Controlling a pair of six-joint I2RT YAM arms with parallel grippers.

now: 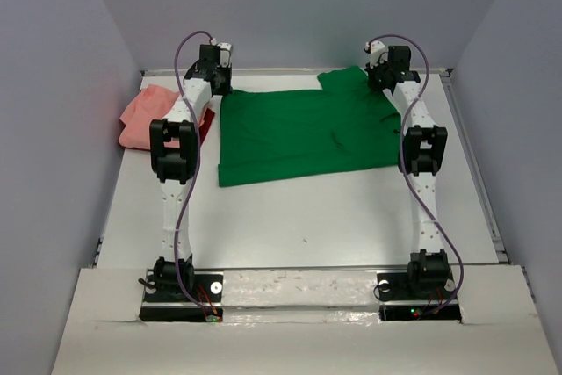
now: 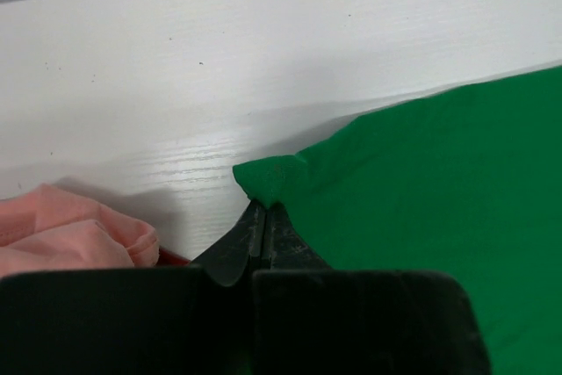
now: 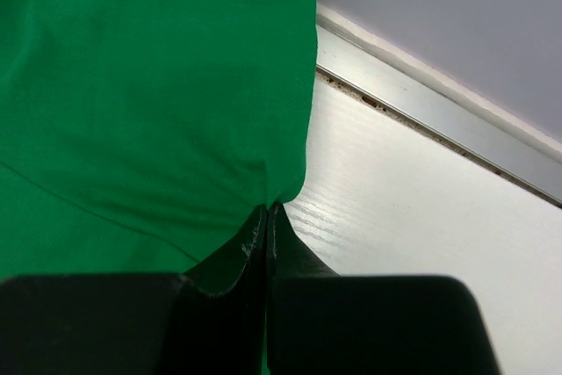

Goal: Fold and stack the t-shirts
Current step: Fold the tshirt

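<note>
White table (image 1: 307, 226) between grey walls has the green t-shirt (image 1: 299, 133) spread flat over its far half, with the salmon-pink shirt (image 1: 145, 116) bunched at the far left and some dark red cloth (image 1: 205, 125) just beside it. Up at the far edge the left gripper (image 2: 263, 210) is clenched on the green shirt's left corner and the right gripper (image 3: 266, 212) is pinched tight on its right edge by the sleeve. To my eye the fold wants both arms lifting together and bringing that edge evenly toward the near hem, with the cloth taut between them.

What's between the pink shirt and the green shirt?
Top view: left arm and a sliver of dark red cloth; left wrist view shows bare table beside the green shirt.
</note>
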